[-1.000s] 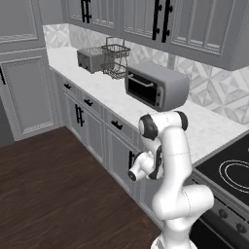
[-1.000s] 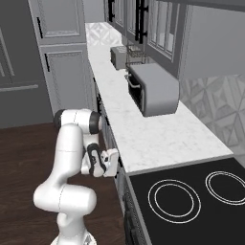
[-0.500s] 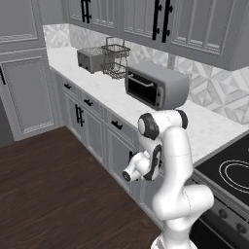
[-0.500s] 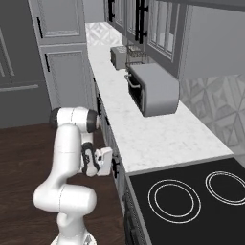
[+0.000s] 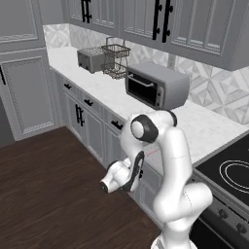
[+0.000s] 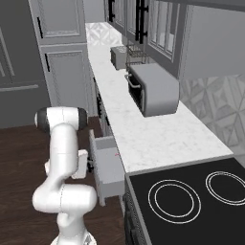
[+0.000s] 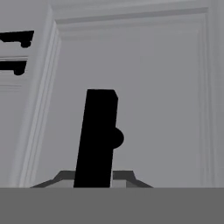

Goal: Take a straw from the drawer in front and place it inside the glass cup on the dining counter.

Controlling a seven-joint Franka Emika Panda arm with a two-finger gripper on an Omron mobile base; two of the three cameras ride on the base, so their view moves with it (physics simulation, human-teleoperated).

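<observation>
The drawer [image 6: 109,165] stands pulled out from the cabinet run, just below the marble worktop [image 6: 143,129] and a little short of the black cooktop [image 6: 191,201]. From the right side its grey inside is only partly visible, and a faint red line at the back edge by the worktop, likely the straw [image 6: 116,154], is too thin to make out properly. From the left side the same red sliver [image 5: 152,153] shows just beside the arm's upper link, with most of the drawer hidden behind the arm itself.

The gripper [image 5: 105,186] sits low in front of the drawer face, but the arm covers its fingers from the right. In the hand view the drawer's black bar handle [image 7: 97,139] rises up the middle of the panelled front, right between the fingertips, so the jaws look closed around the handle, though the actual contact is cut off at the bottom edge. Further along the worktop from the drawer sit a toaster oven [image 6: 153,89], a wire basket [image 5: 115,61] and a toaster [image 5: 91,60].
</observation>
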